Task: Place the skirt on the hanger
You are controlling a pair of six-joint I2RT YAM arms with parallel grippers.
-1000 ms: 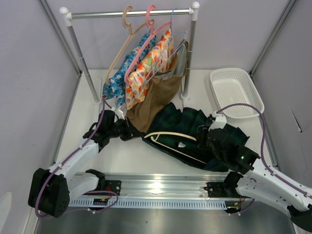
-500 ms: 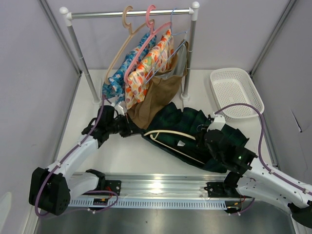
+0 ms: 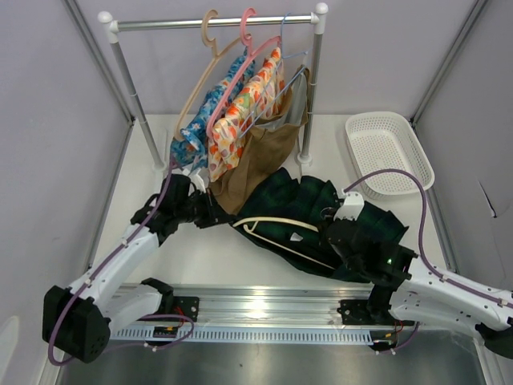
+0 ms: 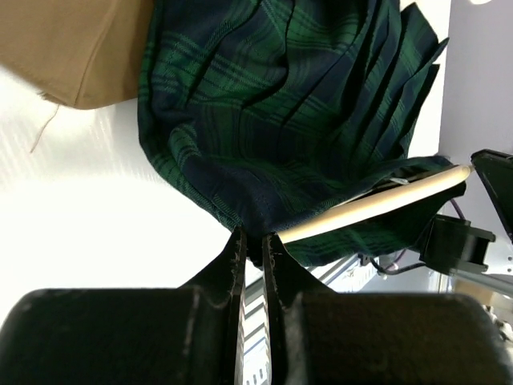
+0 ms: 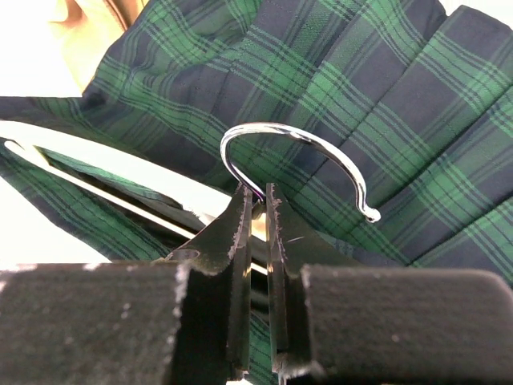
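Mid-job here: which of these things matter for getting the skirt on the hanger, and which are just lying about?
In the job: plaid skirt, pinched by the left claw; cream hanger, its hook held by the right claw.

Just lying about: white basket, clothes rail, brown garment, blue floral garment, orange floral garment, pink hanger, tan hanger.

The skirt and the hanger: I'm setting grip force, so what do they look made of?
The skirt: woven cloth, matte, going by its soft pleats and plaid weave. The hanger: arms likely plastic, smooth cream with slight sheen; its hook looks like polished metal wire, bright and mirror-like.
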